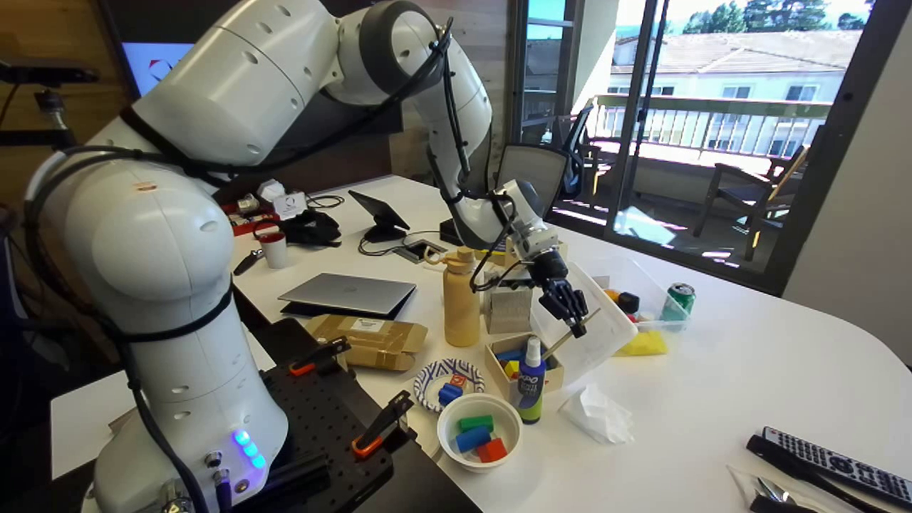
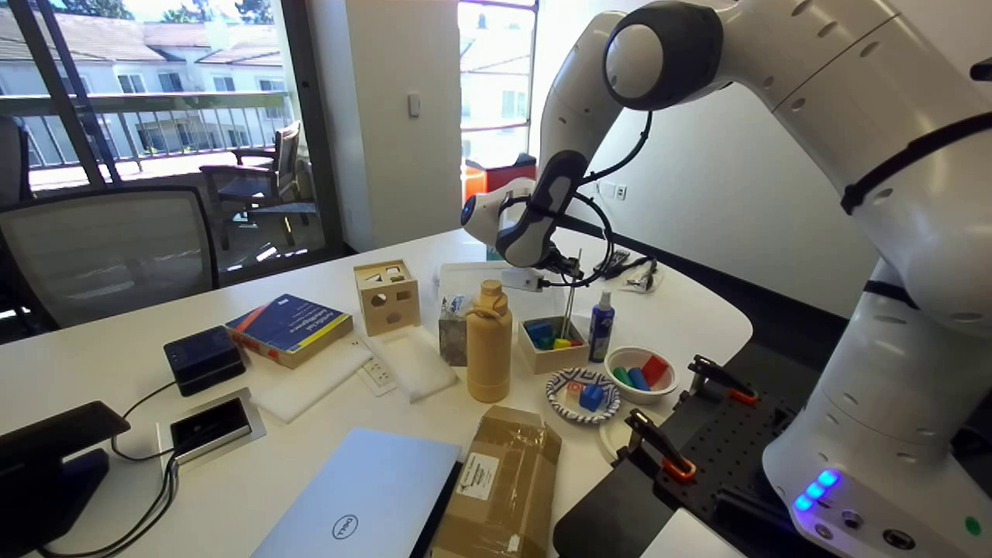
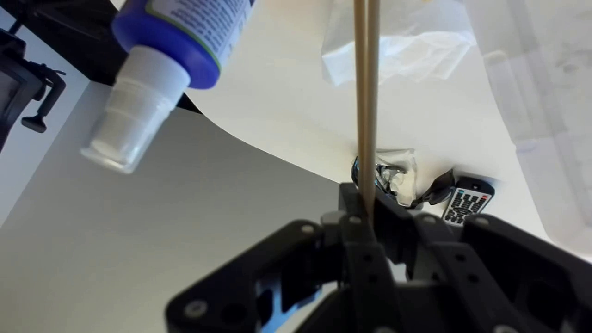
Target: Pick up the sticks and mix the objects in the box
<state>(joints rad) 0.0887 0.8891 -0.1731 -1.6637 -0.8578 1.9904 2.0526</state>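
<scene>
The claw (image 3: 368,203) is clamped on the two sticks (image 3: 371,92), which slant down into the small tan box (image 2: 559,359) among its coloured blocks (image 2: 540,335); how deep the tips sit, I cannot tell. The box stands in from the edge of the bench (image 1: 712,399) that carries the arm, with a patterned plate (image 1: 427,381) between. Stirring looks to be the step in hand. Hold the pinch firm, since two slim sticks may roll on each other or swivel, and work in small, slow circles well inside the walls, teasing blocks out of the corners; pushing straight down could bend the sticks or skid so light-looking a box. Room is tight: the spray bottle (image 1: 531,388) stands just beside it, toward the corner joining the arm's edge and the end edge, the tan bottle (image 2: 490,349) is near on another side, and a tilted plastic lid (image 1: 602,342) rises toward the far edge. Lift the tips over the walls before any wide swing. The broadest open stretch lies past the crumpled white sheet (image 1: 598,415), toward the end edge near the remote (image 1: 841,463).
</scene>
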